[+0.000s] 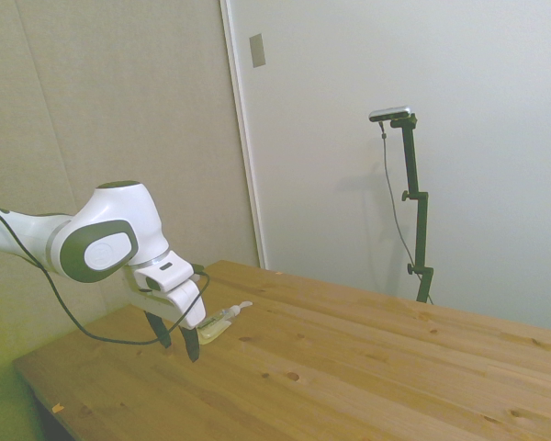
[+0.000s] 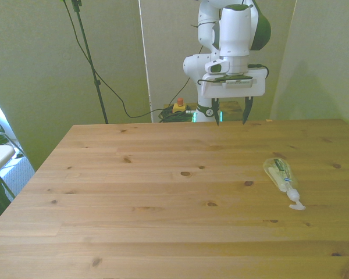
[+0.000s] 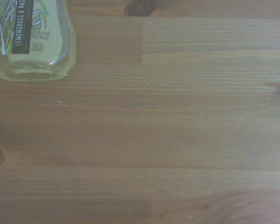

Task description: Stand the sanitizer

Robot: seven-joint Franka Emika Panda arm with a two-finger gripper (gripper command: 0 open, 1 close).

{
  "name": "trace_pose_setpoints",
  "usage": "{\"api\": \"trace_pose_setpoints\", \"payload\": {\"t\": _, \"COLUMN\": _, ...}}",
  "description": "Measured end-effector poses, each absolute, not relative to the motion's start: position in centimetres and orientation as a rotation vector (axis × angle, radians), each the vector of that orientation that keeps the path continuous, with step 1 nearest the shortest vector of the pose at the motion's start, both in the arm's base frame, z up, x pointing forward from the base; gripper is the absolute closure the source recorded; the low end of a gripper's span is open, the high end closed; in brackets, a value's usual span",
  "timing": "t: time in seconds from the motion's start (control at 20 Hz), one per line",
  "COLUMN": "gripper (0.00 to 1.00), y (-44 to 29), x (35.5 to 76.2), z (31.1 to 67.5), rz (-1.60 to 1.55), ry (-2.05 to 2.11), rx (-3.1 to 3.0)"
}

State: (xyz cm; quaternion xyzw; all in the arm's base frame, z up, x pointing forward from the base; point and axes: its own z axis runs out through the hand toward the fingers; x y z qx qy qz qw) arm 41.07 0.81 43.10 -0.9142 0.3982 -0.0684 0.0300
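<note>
The sanitizer (image 2: 282, 176) is lying flat on the surface (image 2: 163, 192), at about 5 o'clock from the gripper (image 2: 231, 116), whose fingers are hanging wide and empty. Pinching the slim, rounded bottle off-centre would risk it rolling away.

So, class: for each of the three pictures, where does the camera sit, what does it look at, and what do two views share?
Side view: off one side of the table; the white arm enters from the picture's left, gripper with open fingers near the lying sanitizer.
Front view: across the table, facing the arm; gripper hangs open.
Wrist view: looks down at wood and the sanitizer's base; no robot parts.
Shared: all three show the sanitizer.
</note>
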Motion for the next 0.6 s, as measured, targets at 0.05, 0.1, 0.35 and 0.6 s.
{"api": "trace_pose_setpoints", "payload": {"t": 0.05, "gripper": 0.0, "y": 0.8, "x": 41.1, "z": 43.1, "rz": -0.209, "ry": 1.228, "rx": -2.819}}
{"api": "trace_pose_setpoints", "payload": {"t": 0.1, "gripper": 0.0, "y": 0.8, "x": 41.0, "z": 42.8, "rz": -0.2, "ry": 1.229, "rx": -2.823}}
{"api": "trace_pose_setpoints", "payload": {"t": 0.35, "gripper": 0.0, "y": 2.0, "x": 45.5, "z": 43.8, "rz": -0.267, "ry": 1.289, "rx": -2.774}}
{"api": "trace_pose_setpoints", "payload": {"t": 0.6, "gripper": 0.0, "y": 3.8, "x": 52.5, "z": 44.9, "rz": -0.331, "ry": 1.35, "rx": -2.752}}
